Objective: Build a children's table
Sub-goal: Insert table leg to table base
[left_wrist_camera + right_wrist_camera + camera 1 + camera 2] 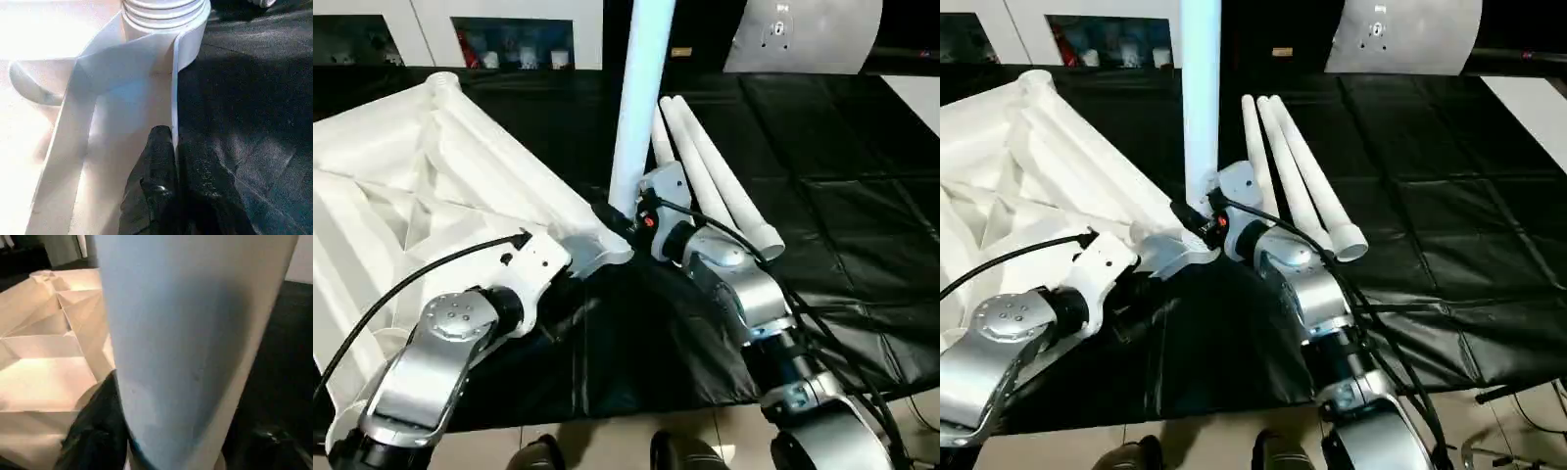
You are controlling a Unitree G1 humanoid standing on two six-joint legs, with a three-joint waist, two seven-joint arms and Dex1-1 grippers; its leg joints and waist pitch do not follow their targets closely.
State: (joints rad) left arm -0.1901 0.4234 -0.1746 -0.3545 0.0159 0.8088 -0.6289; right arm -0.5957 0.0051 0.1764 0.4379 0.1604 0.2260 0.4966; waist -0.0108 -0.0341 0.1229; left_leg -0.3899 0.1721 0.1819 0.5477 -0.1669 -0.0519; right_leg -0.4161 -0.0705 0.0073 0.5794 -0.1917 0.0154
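Observation:
The white tabletop (431, 166) lies upside down on the black mat, ribs up, at the left. One white leg (641, 88) stands upright in its near corner socket (164, 10). My right gripper (625, 211) is shut on this leg low down, with a black finger (95, 431) against the leg (195, 333). My left gripper (171, 134) is shut on the thin edge wall of the tabletop (122, 98), just short of that socket. Three more legs (724, 186) lie side by side on the mat to the right of the standing one.
A white cabinet with glass doors (509, 39) runs along the back, and a silver round plate (803, 34) stands at the back right. The mat's front edge (607, 411) meets a light floor, where two dark shoes (533, 455) show. Black cables trail along both forearms.

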